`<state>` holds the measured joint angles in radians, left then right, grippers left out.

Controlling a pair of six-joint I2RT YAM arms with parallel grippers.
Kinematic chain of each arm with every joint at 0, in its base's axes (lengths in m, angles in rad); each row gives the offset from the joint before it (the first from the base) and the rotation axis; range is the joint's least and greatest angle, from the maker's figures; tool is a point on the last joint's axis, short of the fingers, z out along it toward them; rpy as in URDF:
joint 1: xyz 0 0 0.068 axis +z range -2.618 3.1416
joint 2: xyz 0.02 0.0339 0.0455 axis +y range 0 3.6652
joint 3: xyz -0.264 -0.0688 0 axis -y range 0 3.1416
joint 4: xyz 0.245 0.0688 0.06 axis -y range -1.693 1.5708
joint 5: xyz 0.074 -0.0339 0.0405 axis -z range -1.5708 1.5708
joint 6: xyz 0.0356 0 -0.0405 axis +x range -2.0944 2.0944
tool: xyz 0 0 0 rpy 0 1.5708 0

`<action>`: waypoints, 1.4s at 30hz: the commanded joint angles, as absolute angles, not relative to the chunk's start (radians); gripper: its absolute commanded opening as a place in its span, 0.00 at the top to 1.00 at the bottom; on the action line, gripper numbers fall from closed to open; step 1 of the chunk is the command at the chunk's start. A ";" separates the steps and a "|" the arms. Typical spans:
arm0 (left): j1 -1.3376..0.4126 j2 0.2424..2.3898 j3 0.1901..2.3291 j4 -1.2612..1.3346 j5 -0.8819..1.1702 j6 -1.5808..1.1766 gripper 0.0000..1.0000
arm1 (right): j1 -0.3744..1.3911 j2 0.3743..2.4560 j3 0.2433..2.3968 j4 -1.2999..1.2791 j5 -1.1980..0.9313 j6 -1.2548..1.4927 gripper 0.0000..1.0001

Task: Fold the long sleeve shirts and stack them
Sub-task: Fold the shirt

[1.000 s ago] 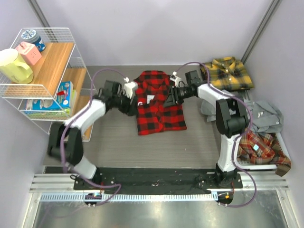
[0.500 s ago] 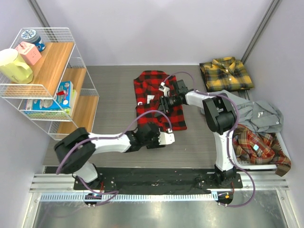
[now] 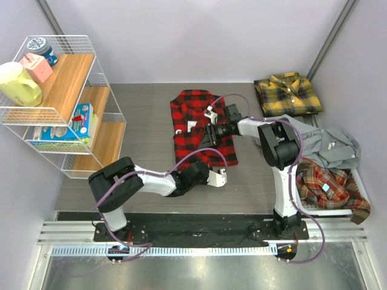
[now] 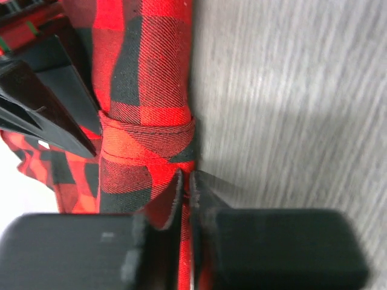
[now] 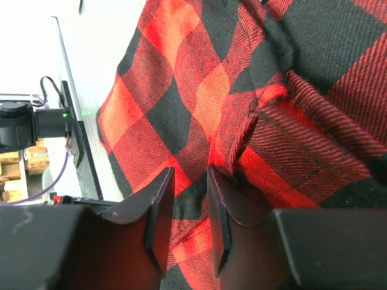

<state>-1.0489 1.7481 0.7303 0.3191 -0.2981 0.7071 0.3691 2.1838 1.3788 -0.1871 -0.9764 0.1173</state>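
Note:
The red-and-black check shirt [image 3: 196, 115] lies flat mid-table, collar toward the back. My left gripper [image 3: 219, 176] is low at the middle of the shirt's near hem. In the left wrist view it [image 4: 186, 181] is shut on the hem edge of the red fabric [image 4: 145, 72]. My right gripper [image 3: 207, 131] rests on the shirt's middle. Its jaws [image 5: 189, 172] are pressed down into the cloth [image 5: 199, 90], a narrow gap apart, with a raised fold between them. The yellow-and-black plaid shirt [image 3: 287, 93] lies folded at the back right.
A grey shirt [image 3: 331, 146] and an orange-brown plaid shirt [image 3: 329, 186] are heaped over a white tray [image 3: 358, 175] at the right edge. A wire-and-wood shelf rack [image 3: 78, 90] with a yellow jug and boxes stands at the left. Black rail along the near edge.
My left arm swung from the shirt's left side round to the middle of its near hem and closed on it. My right gripper slid left onto the shirt and its jaws narrowed.

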 commanded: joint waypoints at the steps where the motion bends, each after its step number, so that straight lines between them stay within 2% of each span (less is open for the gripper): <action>1: -1.043 1.684 0.727 0.194 -0.272 0.683 1.00 | 0.377 2.191 1.335 -0.213 -0.899 0.110 0.65; 5: -1.045 1.583 0.738 0.065 -0.198 0.599 1.00 | 0.377 2.166 1.345 -0.213 -0.910 0.140 0.64; 14: -1.043 1.393 0.831 -0.302 -0.069 0.463 1.00 | 0.361 2.046 1.468 -0.325 -0.923 0.095 0.47; 19: -1.043 1.361 0.894 -0.443 -0.023 0.416 1.00 | 0.318 2.089 1.581 -0.420 -0.914 0.031 0.45; 20: -1.043 1.362 0.893 -0.431 -0.038 0.413 0.87 | 0.313 2.097 1.588 -0.432 -0.916 0.026 0.46; 22: -1.043 1.364 0.845 -0.362 -0.084 0.428 0.70 | 0.314 2.118 1.591 -0.452 -0.928 0.014 0.47; 23: -1.043 1.364 0.830 -0.283 -0.095 0.440 0.56 | 0.316 2.121 1.585 -0.454 -0.948 0.017 0.49; 26: -1.043 1.411 0.785 -0.163 -0.139 0.475 0.35 | 0.336 2.112 1.557 -0.451 -0.962 0.020 0.51; 29: -1.045 1.468 0.775 -0.031 -0.190 0.517 0.30 | 0.362 2.092 1.523 -0.436 -0.968 0.029 0.52; 35: -1.045 1.578 0.735 0.202 -0.218 0.580 0.29 | 0.383 2.082 1.454 -0.410 -0.973 0.038 0.56; 40: -1.046 1.713 0.710 0.351 -0.233 0.658 0.31 | 0.384 2.154 1.446 -0.402 -0.950 0.017 0.57; 42: -1.046 1.755 0.707 0.374 -0.248 0.686 0.37 | 0.383 2.183 1.451 -0.402 -0.942 0.006 0.58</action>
<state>-1.0451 1.6566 0.7315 0.2241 -0.2241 0.6109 0.3893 2.1353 1.4418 -0.4206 -0.9482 0.0357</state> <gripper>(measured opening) 0.688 0.429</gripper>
